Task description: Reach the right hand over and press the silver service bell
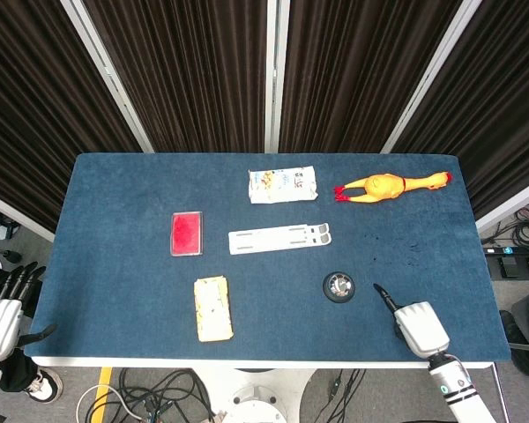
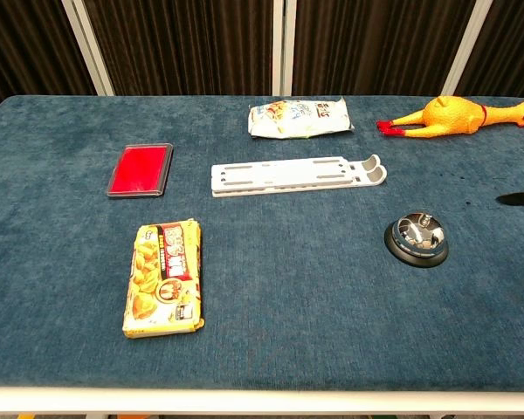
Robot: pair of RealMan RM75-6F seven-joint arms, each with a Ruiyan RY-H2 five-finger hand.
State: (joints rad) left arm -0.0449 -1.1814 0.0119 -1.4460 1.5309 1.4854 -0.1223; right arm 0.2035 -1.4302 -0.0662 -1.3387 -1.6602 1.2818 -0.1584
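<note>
While the right hand (image 1: 420,324) rests empty at the bell's (image 1: 339,286) four o'clock, one finger extended, the bell sits near the table's (image 1: 115,264) front edge, looking rigid and steady, best pressed on its top button.

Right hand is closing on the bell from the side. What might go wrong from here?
The right hand sits low beside the silver service bell, with one finger extended toward it, not above it. Continuing sideways would likely shove the bell across the cloth rather than ring it. Only a fingertip shows at the chest view's edge, so height above the button is hard to judge. An overshoot could nudge the white bracket beyond.
</note>
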